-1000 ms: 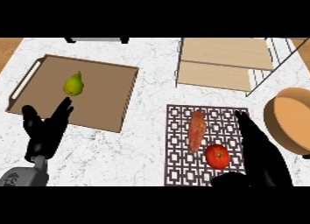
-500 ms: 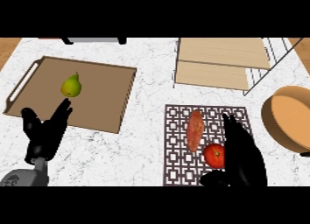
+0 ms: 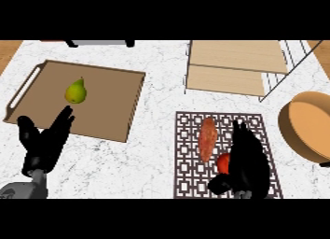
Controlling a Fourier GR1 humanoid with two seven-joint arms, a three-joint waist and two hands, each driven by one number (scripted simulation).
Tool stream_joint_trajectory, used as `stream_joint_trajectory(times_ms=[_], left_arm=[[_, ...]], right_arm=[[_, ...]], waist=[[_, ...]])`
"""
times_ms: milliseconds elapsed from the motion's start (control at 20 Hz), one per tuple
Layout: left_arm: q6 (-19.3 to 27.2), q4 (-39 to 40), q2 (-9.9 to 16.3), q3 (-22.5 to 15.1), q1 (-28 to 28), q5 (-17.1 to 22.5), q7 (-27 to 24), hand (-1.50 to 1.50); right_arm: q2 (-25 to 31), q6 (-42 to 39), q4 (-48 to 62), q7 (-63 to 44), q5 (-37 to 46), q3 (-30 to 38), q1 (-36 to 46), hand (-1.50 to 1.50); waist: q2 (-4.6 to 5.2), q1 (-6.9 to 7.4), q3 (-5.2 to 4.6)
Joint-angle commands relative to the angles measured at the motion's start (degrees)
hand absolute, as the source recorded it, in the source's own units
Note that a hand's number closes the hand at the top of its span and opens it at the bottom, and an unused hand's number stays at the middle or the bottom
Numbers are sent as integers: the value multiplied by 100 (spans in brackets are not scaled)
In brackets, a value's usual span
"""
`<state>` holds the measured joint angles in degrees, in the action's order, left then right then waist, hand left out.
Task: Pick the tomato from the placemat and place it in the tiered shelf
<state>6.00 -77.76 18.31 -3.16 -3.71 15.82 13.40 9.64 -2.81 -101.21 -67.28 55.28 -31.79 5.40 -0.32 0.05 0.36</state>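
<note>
- Since the earlier frames, the black right hand (image 3: 246, 158) has been brought leftward and down over the small red round tomato (image 3: 223, 161), which is now mostly covered; only a sliver of red is seen at the hand's left edge.
- Whether the tomato is gripped cannot be told: the fingers are stretched up the mat above it and the thumb is seen just below it.
- The tomato is still found on the dark lattice-patterned placemat (image 3: 192, 154), in its lower half, just right of a long orange-brown sweet potato (image 3: 208, 138) laid lengthwise.
- The tiered wooden shelf with thin wire frame (image 3: 237, 66) is seen above the placemat, well apart from the tomato.
- A round tan wooden bowl (image 3: 312, 125) is placed to the right of the placemat, near the counter's edge.
- A brown rectangular wooden tray with a white handle (image 3: 113, 109) is set at the left, with a green-yellow pear (image 3: 75, 91) lying on it.
- The black left hand (image 3: 44, 142) is held open, fingers up, beside the tray's lower edge, unchanged.
- Everything is borne by the white marble counter (image 3: 161, 112).
</note>
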Motion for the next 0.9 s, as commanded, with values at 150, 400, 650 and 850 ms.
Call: stream_joint_trajectory(times_ms=[150,400,650,850], left_arm=[[-65,41,-12,86,105,13,178,0],[-247,268,-132,101,133,-51,31,0],[-135,-157,-204,107,238,-129,368,0],[-388,534,-276,276,8,-167,-46,0]], right_arm=[[-80,-258,244,-385,375,512,-167,-150],[-533,306,774,108,814,517,-266,-150],[-650,293,1230,584,815,965,38,-150],[-683,29,1088,844,723,943,-159,-150]], waist=[[29,-16,-37],[33,-4,-36],[30,19,-34],[33,-18,-37]])
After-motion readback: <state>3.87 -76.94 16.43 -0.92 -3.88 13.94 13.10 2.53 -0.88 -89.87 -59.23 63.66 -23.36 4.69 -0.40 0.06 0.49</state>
